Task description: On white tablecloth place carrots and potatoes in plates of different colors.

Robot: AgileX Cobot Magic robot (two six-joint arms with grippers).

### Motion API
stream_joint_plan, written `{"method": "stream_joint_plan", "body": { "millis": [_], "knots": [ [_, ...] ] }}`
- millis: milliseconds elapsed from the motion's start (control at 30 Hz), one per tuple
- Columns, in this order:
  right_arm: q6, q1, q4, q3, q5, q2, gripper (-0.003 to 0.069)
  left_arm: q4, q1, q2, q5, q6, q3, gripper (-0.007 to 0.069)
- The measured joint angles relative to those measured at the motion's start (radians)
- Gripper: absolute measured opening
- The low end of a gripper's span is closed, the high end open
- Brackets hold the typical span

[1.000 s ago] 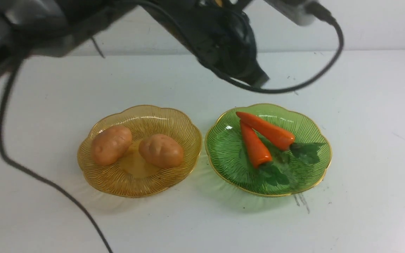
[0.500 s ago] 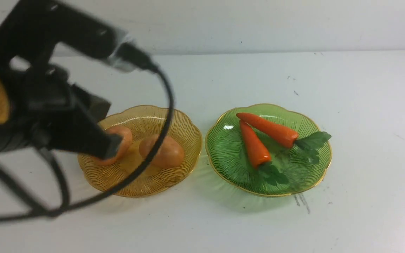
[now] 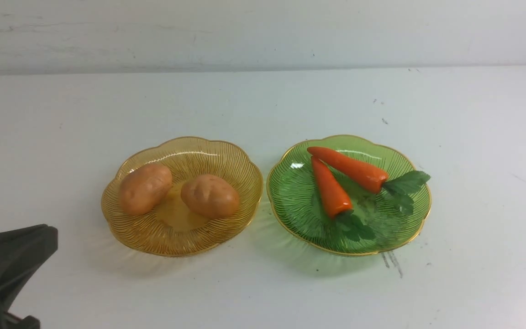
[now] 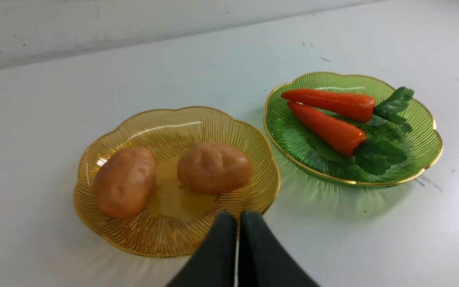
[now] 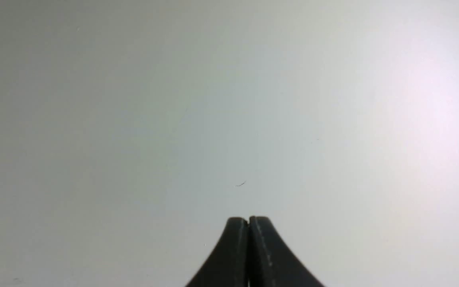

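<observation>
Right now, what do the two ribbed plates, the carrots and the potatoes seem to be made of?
Amber-yellow scalloped plate and green scalloped plate: translucent moulded plastic, probably; light passes through, rims look gilt. Two tapered orange carrots: glossy hard plastic, by their sharp highlights; leafy tops matte, fabric or soft plastic. Two tan egg-shaped potatoes: matte, dimpled, likely foam or plastic.

Amber plate (image 3: 199,151), green plate (image 3: 290,194): translucent ribbed plastic, glossy, gold-edged rims. Carrots (image 3: 331,189): smooth glossy orange, matt green leafy tops. Potatoes (image 3: 209,195): matt tan, shallowly dimpled. White tablecloth (image 3: 107,105): plain matt cloth, few dark specks.
</observation>
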Motion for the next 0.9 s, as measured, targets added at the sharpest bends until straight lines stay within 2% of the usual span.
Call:
{"method": "stream_joint_plan", "body": {
  "millis": [767,900],
  "knots": [
    [0.000,0.000,0.000,0.001,0.001,0.000,-0.0015,0.019,0.000,-0.018,-0.002,0.000,0.002,-0.0003],
    [0.000,0.000,-0.001,0.001,0.006,0.000,-0.0015,-0.033,0.050,-0.074,-0.060,0.072,0.057,-0.0003]
  ]
}}
